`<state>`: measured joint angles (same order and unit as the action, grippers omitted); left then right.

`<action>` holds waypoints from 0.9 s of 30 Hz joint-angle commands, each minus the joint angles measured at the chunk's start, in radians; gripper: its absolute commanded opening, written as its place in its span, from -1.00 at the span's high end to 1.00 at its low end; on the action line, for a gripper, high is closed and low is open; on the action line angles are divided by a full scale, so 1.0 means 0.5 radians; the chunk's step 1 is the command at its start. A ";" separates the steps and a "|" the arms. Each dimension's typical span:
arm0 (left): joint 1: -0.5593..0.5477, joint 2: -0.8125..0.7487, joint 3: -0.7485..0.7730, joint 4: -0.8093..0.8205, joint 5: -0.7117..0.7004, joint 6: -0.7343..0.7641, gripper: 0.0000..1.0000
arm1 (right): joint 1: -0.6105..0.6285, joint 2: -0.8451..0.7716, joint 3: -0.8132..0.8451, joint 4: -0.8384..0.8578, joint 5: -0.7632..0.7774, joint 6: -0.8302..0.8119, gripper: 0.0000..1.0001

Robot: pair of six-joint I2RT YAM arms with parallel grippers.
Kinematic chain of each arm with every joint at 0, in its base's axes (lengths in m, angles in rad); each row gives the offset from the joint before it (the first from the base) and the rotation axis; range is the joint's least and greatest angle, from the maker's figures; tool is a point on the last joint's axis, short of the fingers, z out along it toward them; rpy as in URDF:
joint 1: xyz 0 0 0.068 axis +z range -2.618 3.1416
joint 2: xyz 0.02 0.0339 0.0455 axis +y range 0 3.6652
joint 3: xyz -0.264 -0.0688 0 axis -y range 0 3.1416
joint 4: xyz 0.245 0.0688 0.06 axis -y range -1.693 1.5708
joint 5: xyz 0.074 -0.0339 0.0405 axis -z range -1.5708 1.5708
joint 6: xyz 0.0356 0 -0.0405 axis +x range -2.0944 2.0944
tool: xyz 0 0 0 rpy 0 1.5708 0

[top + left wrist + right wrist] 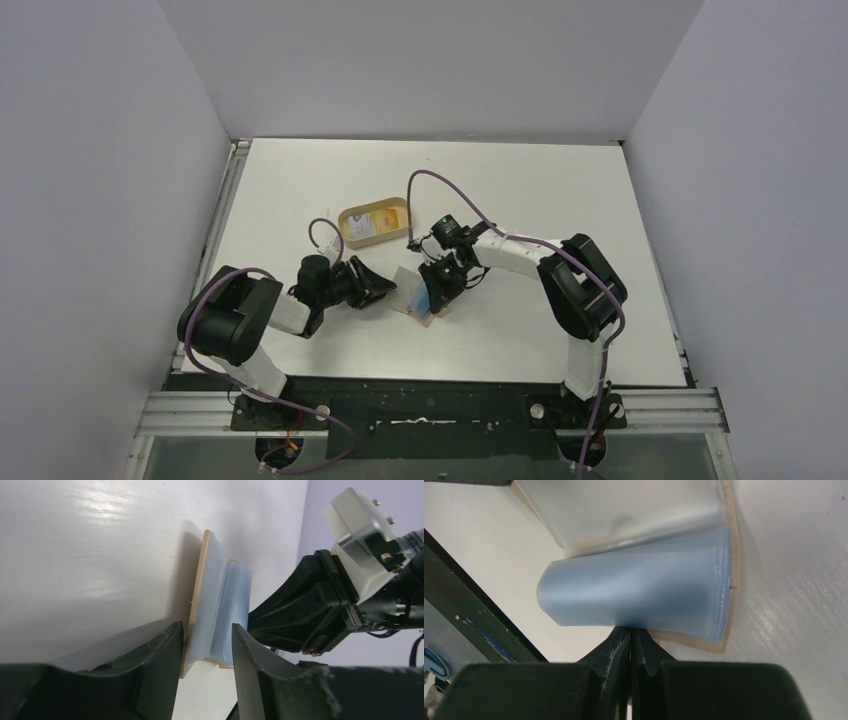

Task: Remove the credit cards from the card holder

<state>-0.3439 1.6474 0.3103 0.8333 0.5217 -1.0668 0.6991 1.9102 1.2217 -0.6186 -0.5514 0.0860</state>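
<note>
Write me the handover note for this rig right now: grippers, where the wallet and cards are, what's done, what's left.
Left gripper: jaws either side of the card holder, close against its edge; firm grip not certain.
Right gripper: shut, tips at the edge of the light blue stack inside the holder; whether they pinch anything is unclear.
Card holder: open on the table between the arms.
Done: holder opened. Left: pull out the cards; two are already in the tan tray.
</note>
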 commanded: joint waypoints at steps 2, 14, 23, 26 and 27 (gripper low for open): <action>-0.021 0.022 -0.022 0.501 0.198 -0.221 0.33 | -0.005 -0.008 0.016 0.097 0.032 -0.031 1.00; -0.024 0.045 -0.006 0.512 0.215 -0.245 0.69 | -0.005 -0.003 0.022 0.083 0.056 -0.036 1.00; -0.024 -0.134 -0.010 0.216 0.170 -0.123 1.00 | -0.008 -0.025 0.048 0.049 0.127 -0.024 0.81; -0.024 -0.419 0.028 -0.267 0.070 0.096 1.00 | -0.026 -0.114 0.059 0.026 0.221 0.000 0.33; -0.024 -0.537 0.050 -0.478 0.006 0.196 1.00 | -0.036 -0.153 0.065 0.015 0.261 0.009 0.21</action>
<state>-0.3496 1.5635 0.2970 0.8795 0.5686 -1.1236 0.6991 1.9018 1.2232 -0.6231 -0.5446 0.0990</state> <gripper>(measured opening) 0.023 0.300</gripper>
